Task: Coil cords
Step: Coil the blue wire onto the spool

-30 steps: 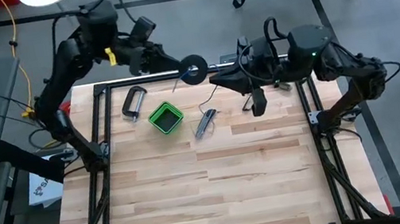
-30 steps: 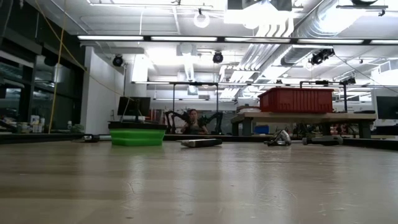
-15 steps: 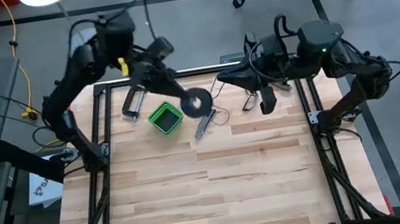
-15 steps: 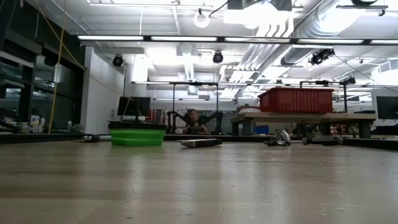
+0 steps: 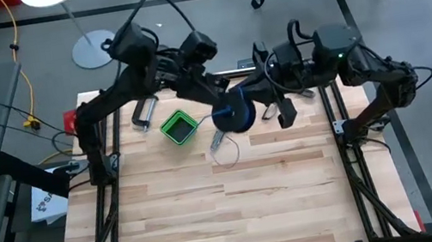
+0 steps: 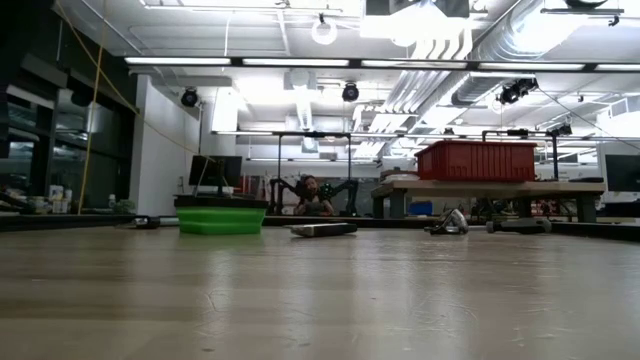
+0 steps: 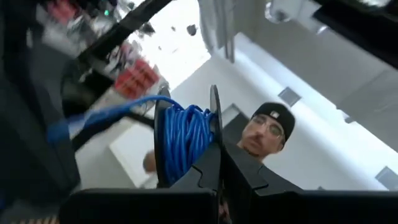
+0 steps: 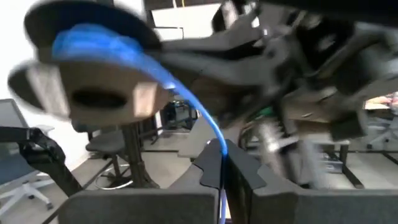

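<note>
A small round dark spool (image 5: 234,116) wound with blue wire is held above the table's far middle. My left gripper (image 5: 223,109) reaches in from the far left and is shut on it. My right gripper (image 5: 257,97) is just right of the spool and is shut on the blue wire (image 8: 186,106) coming off it. A thin loose stretch of wire (image 5: 222,150) hangs down to the wood below the spool. The left wrist view shows the wire windings (image 7: 183,140) beside my fingers. My left gripper pinches one thin flange of the spool (image 7: 214,115) at its rim between its two fingers. The spool is lifted clear of the table, with its windings to one side of the fingers. My right gripper pinches the single blue strand (image 8: 214,140) between its two fingers, a short way off the spool (image 8: 87,68). The strand runs in a curve from the windings to the fingers, clear of the table.
A green box (image 5: 179,127) stands left of the spool, with a metal clamp-like piece (image 5: 143,112) beyond it and a small grey tool (image 5: 219,138) under the spool. The black frame rail (image 5: 149,85) runs along the far edge. A person shows behind in the left wrist view (image 7: 264,134).
My left gripper has carried the spool from the far frame rail toward the near edge and the right, close to my right gripper, and the spool has turned about. The loose wire now hangs down to the table beneath it.
</note>
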Robot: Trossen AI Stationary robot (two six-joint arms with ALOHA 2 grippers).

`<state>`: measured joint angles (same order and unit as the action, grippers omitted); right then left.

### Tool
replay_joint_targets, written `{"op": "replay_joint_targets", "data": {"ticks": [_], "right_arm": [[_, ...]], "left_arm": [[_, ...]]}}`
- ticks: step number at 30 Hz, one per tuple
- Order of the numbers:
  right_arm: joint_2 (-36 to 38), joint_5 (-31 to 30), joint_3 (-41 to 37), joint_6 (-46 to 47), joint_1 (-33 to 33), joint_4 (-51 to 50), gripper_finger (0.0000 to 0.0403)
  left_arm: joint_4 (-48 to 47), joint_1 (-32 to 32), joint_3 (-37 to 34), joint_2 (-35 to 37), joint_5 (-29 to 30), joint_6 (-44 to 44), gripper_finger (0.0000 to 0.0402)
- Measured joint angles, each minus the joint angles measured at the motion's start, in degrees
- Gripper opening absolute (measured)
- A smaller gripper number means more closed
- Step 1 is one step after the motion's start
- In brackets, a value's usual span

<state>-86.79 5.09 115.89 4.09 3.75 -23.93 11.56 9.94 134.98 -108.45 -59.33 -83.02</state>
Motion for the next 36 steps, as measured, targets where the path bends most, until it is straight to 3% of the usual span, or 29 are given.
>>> {"op": "replay_joint_targets", "data": {"ticks": [4, 12, 16, 21, 25, 32, 36], "right_arm": [[-1.3, 0.2, 0.0, 1.1, 0.0, 2.0, 0.0000], [-4.2, -0.4, 0.2, 8.3, -0.1, 5.6, 0.0003], [-5.5, -3.1, -0.1, 9.4, 0.1, 3.8, 0.0034], [-5.3, -8.2, 0.0, 8.8, 0.9, 4.4, 0.0108], [-5.6, -8.8, -0.1, 6.8, 0.9, 3.5, 0.0151], [-5.4, -9.8, 0.0, 4.5, 0.7, 3.2, 0.0161], [-5.5, -13.6, 0.0, 2.1, 0.7, 2.7, 0.0153]], "left_arm": [[6.4, 0.2, 0.0, -0.8, 2.5, -0.9, 0.0001], [8.8, 1.1, -0.1, -0.1, 6.2, 6.4, 0.0001], [11.1, 2.5, 0.0, 1.4, 8.6, 9.3, 0.0001], [11.2, 4.1, 0.1, 2.7, 9.2, 10.4, 0.0001], [10.9, 5.2, 0.0, 4.2, 9.2, 11.8, 0.0001], [11.1, 6.7, 0.1, 6.4, 9.2, 14.4, 0.0001], [10.9, 7.0, 0.0, 7.1, 9.1, 15.4, 0.0001]]}}
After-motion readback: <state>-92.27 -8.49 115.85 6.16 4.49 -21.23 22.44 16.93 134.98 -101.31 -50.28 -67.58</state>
